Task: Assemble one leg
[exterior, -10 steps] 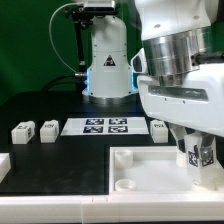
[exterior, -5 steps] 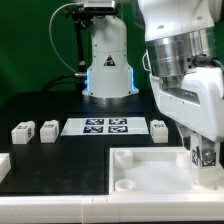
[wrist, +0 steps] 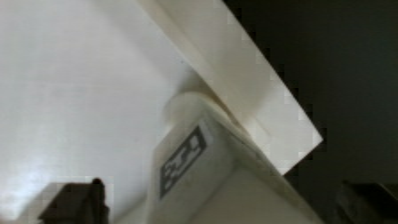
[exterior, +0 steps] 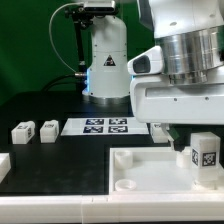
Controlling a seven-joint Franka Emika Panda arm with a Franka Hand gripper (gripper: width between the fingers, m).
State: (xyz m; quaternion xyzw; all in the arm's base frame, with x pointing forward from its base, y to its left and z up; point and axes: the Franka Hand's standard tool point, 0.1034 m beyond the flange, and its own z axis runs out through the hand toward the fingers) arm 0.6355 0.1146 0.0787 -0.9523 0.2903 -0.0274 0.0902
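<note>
Knocking the leg [exterior: 204,154] over looks like the main danger from here. It stands on the corner of the white panel [exterior: 140,168] at the exterior view's right, close under the arm. The gripper [wrist: 217,204] hangs above it with its fingers [wrist: 73,201] spread wide, one to each side, and neither touches the post in the wrist view. Any sideways drift of the arm could let a finger clip the leg and tip it, or nudge it toward the panel's edge, which runs close by. A rounded white shape shows right at the leg's end in the wrist view. I cannot tell whether the leg is seated in a hole or only resting on the surface. If it is loose, a light touch would likely topple it, and an off-centre grasp could twist it.

In the exterior view the leg appears upright, its long axis vertical and its marker tag facing the camera. Another leg [exterior: 159,127] sits on the table [exterior: 60,150] just beside the marker board [exterior: 97,126].
</note>
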